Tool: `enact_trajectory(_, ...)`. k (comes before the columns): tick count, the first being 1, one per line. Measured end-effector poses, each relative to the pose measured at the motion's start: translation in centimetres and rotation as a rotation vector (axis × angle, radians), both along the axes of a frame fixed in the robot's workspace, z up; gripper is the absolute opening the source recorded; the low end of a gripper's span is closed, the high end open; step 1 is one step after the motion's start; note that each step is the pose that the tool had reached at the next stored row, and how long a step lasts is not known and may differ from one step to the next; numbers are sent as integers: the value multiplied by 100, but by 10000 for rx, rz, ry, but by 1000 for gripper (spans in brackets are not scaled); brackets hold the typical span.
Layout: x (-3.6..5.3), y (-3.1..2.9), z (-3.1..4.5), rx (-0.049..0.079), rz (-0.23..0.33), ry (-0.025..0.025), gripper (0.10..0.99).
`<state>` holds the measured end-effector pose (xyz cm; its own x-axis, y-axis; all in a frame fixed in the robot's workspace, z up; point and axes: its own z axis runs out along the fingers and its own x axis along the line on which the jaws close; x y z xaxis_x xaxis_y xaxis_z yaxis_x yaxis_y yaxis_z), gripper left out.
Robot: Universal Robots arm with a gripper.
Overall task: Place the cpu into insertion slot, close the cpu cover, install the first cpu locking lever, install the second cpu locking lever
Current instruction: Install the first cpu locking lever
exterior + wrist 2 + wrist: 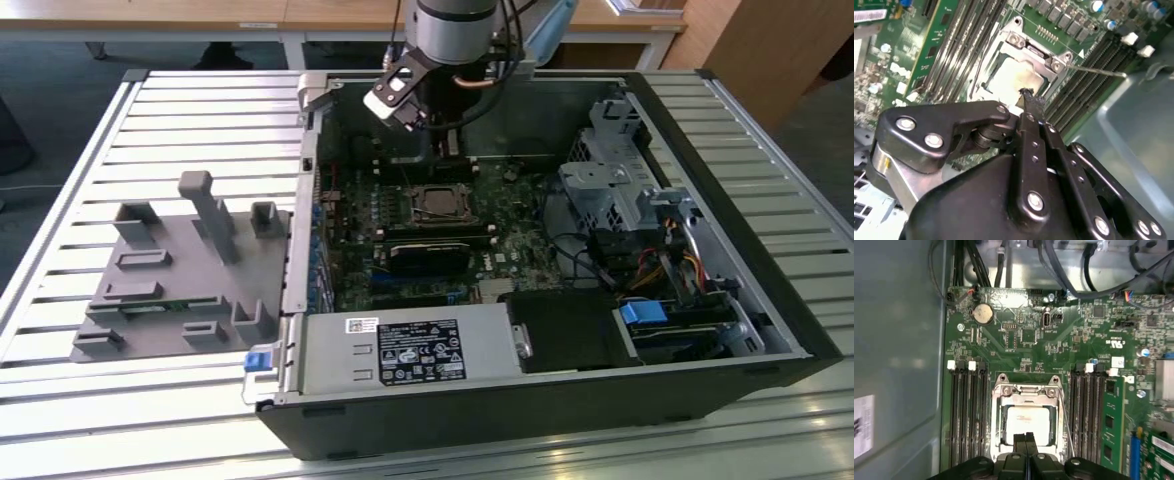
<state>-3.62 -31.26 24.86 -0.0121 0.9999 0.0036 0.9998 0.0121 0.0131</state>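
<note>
The cpu point(1026, 421) lies seated on the green board point(1019, 347) with the cpu cover point(1026, 389) down around it, and the gripper point(1026, 437), fingers pressed together on nothing, hangs just above, so the job now looks like the loose locking lever point(1099, 71), which needs a careful push down

Bright amb. light, glare on table point(94, 415)

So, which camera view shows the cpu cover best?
The first wrist view: it looks straight down on the cpu cover, so almost the whole frame around the cpu is seen. The second wrist view shows it tilted, partly behind the gripper. The exterior view shows it from far off, inside the computer case.
</note>
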Motion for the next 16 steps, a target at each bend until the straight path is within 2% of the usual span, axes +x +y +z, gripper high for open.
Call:
enact_trajectory(7, 0, 0, 257, -1, 4, 1, 106)
enact_trajectory(9, 0, 0, 262, -2, 177, -1, 106)
enact_trajectory(16, 0, 0, 256, -3, 1451, 0, 106)
